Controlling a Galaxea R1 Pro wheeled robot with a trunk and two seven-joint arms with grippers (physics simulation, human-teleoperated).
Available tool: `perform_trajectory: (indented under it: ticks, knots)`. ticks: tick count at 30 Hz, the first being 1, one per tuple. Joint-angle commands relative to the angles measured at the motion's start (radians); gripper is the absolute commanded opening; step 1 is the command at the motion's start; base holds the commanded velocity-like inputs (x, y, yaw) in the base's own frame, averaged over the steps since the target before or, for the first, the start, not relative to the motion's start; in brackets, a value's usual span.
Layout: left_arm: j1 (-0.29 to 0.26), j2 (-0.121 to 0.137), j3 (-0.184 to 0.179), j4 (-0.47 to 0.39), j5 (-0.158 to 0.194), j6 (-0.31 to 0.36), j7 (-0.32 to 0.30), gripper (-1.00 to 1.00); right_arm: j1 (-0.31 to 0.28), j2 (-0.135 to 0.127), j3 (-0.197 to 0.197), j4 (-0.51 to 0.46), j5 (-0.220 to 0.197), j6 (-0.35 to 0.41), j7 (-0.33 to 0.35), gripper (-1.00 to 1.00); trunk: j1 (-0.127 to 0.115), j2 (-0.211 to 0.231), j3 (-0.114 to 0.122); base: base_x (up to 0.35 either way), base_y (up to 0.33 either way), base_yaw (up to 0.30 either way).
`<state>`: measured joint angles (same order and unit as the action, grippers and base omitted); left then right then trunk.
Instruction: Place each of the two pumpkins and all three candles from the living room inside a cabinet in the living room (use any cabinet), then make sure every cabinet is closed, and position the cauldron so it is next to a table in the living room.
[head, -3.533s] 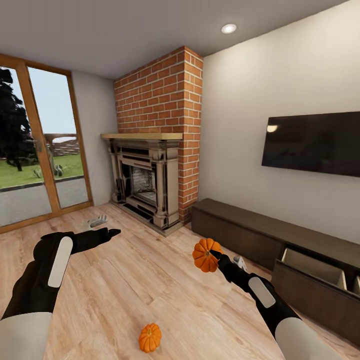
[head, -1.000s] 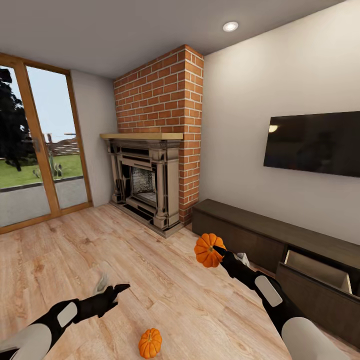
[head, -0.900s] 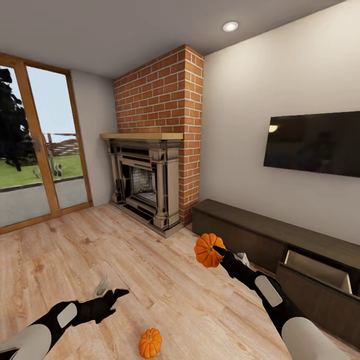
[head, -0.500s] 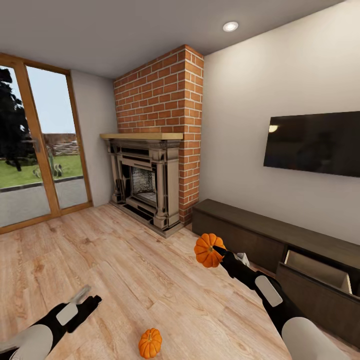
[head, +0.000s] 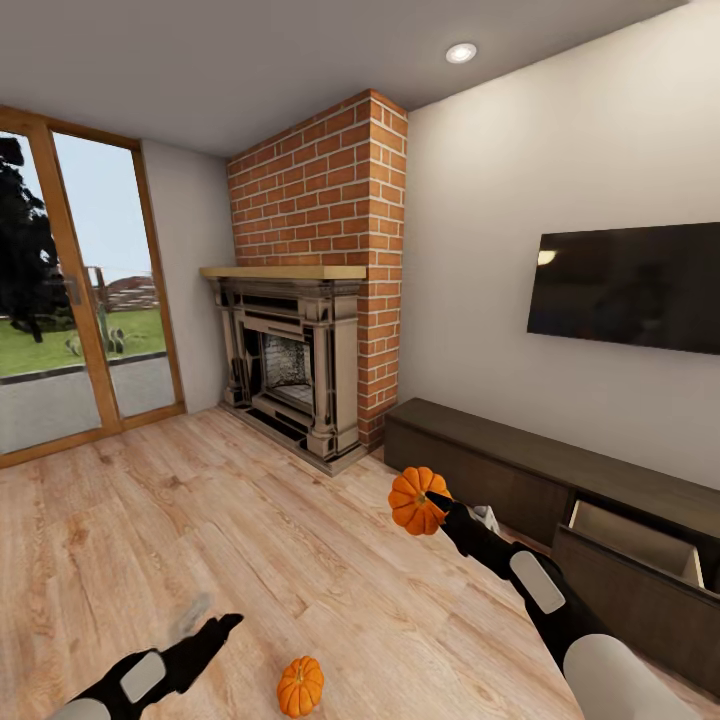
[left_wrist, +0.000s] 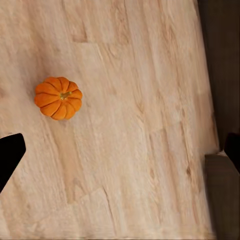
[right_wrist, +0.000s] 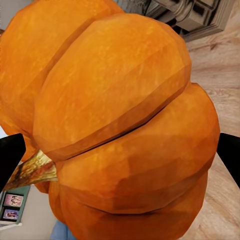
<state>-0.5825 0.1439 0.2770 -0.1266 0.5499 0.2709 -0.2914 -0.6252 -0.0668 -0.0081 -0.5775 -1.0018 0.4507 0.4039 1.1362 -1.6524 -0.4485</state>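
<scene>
Orange and ribbed, the held pumpkin (head: 414, 502) sits pinched in my right claw (head: 436, 505), up in the air in front of the low dark cabinet (head: 480, 460). In the right wrist view it crowds the lens (right_wrist: 120, 125), its brown stem (right_wrist: 35, 170) jutting sideways, and the dark tips at either edge show the claw clamped across its widest part.

The second pumpkin (head: 300, 686) lies on the wood floor (head: 300, 560), stem up as the left wrist view shows it (left_wrist: 58, 97). My left claw (head: 205, 640) hovers low, just beside it and apart from it, with its fingers spread wide: the two dark tips stand far apart at the edges of the left wrist view, with the pumpkin off to one side of the gap rather than centred.

I judge these pumpkins light and hard-shelled, so they should not crush, but the rounded, smooth skin could roll or squirt out of a flat pinch. I would take the floor one across its middle, fingers seated in the grooves between ribs, coming down from above and leaving the stem alone, since a thin stem gives a poor hold.

One cabinet drawer (head: 635, 535) stands open, pale inside, near my right arm, ready for the held pumpkin.
</scene>
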Motion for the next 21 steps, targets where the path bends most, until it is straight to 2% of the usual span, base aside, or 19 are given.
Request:
perform_trajectory:
  ticks: [1, 3, 9, 13, 21]
  knots:
    - [0.003, 0.0, 0.008, -0.001, 0.0, 0.016, -0.042, 1.0, -0.001, 0.0, -0.001, 0.0, -0.008, 0.006, 0.0, -1.0, 0.0, -0.001, -0.001, 0.0, 0.0, 0.0]
    - [0.006, 0.001, 0.008, -0.001, 0.0, 0.04, -0.098, 1.0, -0.001, 0.001, -0.001, -0.001, -0.008, 0.006, 0.0, -1.0, 0.0, -0.001, -0.001, 0.0, 0.0, 0.0]
    - [0.008, 0.007, 0.008, -0.003, 0.001, 0.112, -0.193, 1.0, -0.001, 0.002, 0.0, -0.001, -0.008, 0.006, 0.0, -1.0, 0.0, -0.001, -0.001, 0.0, 0.0, 0.0]
    - [0.008, 0.011, 0.008, -0.009, 0.007, 0.206, -0.205, 1.0, -0.001, 0.001, 0.0, -0.001, -0.008, 0.006, 0.0, -1.0, 0.0, -0.001, -0.001, 0.0, 0.0, 0.0]
    - [0.007, 0.02, 0.009, -0.013, 0.01, 0.234, -0.209, 1.0, -0.001, 0.001, -0.001, -0.001, -0.008, 0.006, 0.0, -1.0, 0.0, -0.001, -0.001, 0.0, 0.0, 0.0]
